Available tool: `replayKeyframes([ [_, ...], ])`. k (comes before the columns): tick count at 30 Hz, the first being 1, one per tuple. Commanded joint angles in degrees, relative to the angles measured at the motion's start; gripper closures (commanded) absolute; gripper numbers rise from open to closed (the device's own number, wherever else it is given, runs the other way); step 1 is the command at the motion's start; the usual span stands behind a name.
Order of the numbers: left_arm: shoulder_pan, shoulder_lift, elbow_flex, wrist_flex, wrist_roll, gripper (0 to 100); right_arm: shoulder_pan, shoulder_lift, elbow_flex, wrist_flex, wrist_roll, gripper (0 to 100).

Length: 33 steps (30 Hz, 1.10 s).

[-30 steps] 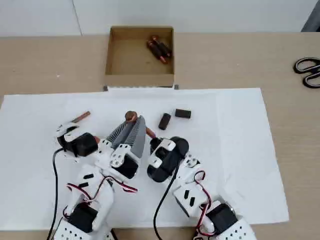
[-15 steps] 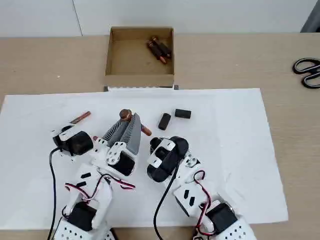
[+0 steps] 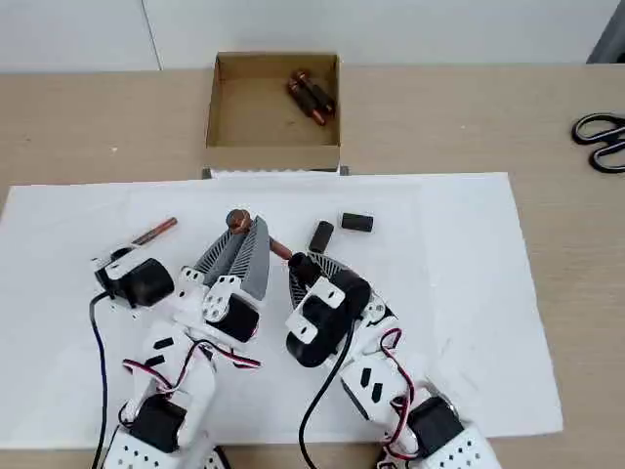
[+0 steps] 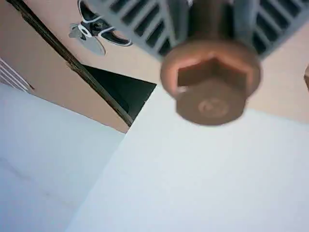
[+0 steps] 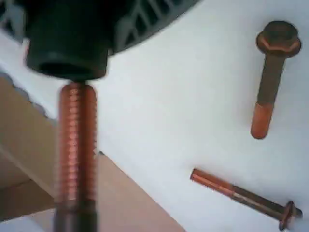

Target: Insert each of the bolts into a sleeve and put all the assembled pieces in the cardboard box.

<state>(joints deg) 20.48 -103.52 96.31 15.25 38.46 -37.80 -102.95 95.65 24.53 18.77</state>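
Observation:
My left gripper is shut on a copper bolt, with the hex head sticking out past the grey fingers. The bolt's shaft slants toward my right gripper, which is shut on a black sleeve. The threaded tip lines up with the sleeve's mouth and is touching or nearly touching it. Two loose sleeves lie on the white paper just beyond. Another bolt lies to the left. The cardboard box holds assembled pieces.
Two loose bolts lie on the paper in the right wrist view. The white paper sheet covers the near table. Scissors rest at the far right edge.
My left gripper has shifted left and slightly away with the bolt. My right gripper has moved forward, bringing the sleeve up to the bolt's tip.

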Motion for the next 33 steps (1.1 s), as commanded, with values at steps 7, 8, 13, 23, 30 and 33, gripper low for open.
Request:
replayKeyframes([
  [7,0.35,-0.62,-3.91,-0.7,0.35,99,0.04,-0.92,0.79,1.19,0.35,99.6],
  [8,0.35,-0.62,-4.35,-0.7,0.35,99,0.04,-0.92,0.79,1.63,0.35,99.6],
  [13,0.35,-0.53,-4.62,-0.7,0.35,99,0.04,-0.92,0.79,2.24,0.26,99.6],
  [23,4.75,-0.53,-9.63,8.35,0.97,99,0.13,-0.92,0.79,1.71,0.53,99.6],
  [30,2.29,-0.53,-9.63,8.35,1.05,99,0.13,-1.01,0.79,1.71,0.62,99.6],
  [33,0.18,-0.53,-9.63,7.91,1.05,99,0.13,-1.01,0.79,1.71,0.62,99.6],
])
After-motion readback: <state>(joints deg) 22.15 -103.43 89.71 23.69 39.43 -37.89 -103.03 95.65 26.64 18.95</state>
